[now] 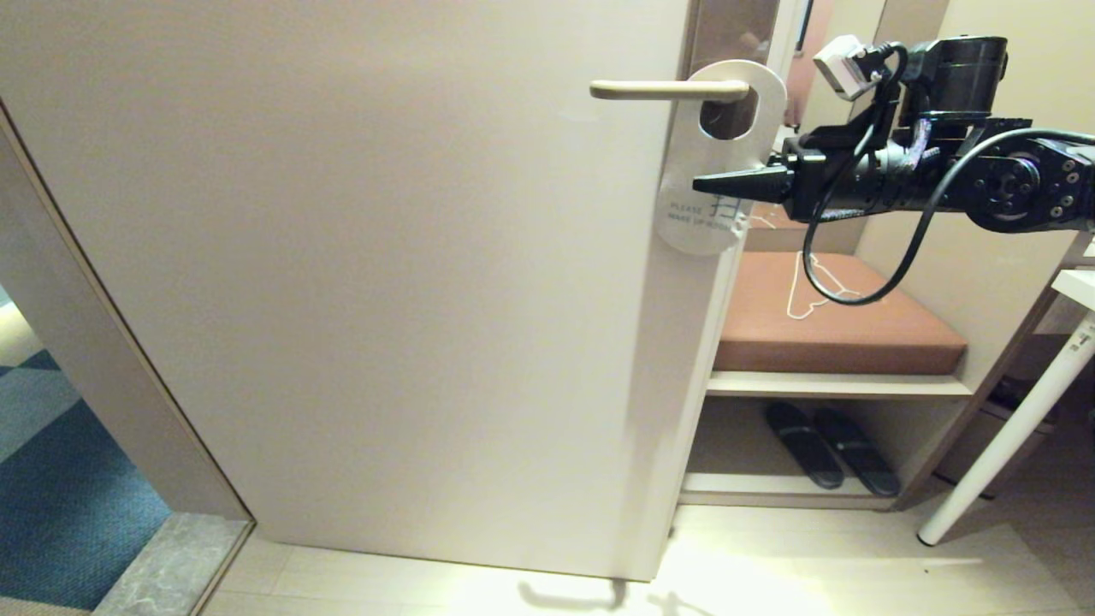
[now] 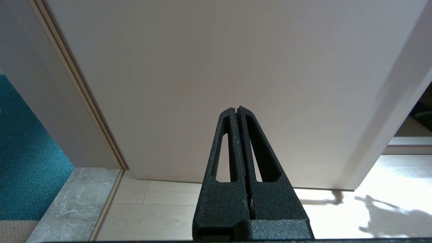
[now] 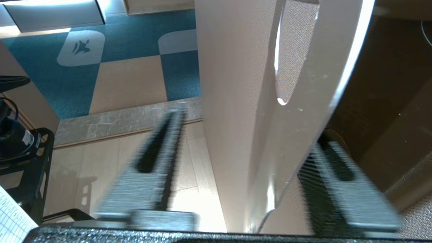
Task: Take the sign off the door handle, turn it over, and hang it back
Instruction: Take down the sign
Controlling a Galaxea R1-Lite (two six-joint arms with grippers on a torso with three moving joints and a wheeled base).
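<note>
Sign (image 1: 717, 184): hangs by its oval hole from the door handle (image 1: 671, 89), at the handle's root end, white "MAKE UP ROOM" face outward; its lower half drops below the handle and overhangs the door's free edge.

Door handle: slim beige lever, level, high on the cream door (image 1: 385, 282), its free tip pointing away from the sign.

Right gripper (image 1: 727, 182): reaches in level from the side away from the handle's tip, below the handle, at the sign's mid-body. In the right wrist view one finger (image 3: 158, 158) lies in front of the sign and the other behind it, both blurred; the jaws look part-way spread with the card between them. I cannot tell whether they pinch it yet.

Left gripper (image 2: 239, 111): parked low, well below the handle, facing the door's bare lower panel, fingers pressed together on nothing.

How the sign will handle: likely a light, thin card, stiff enough to hold its shape but easy to bend or crease; its smooth face may slip in a weak pinch.

Where to hold: the solid body below the hole, clear of the thin ring around the handle, which seems the weakest part.

Risk: the ring may catch on the handle if pulled down instead of slid off the tip.
</note>
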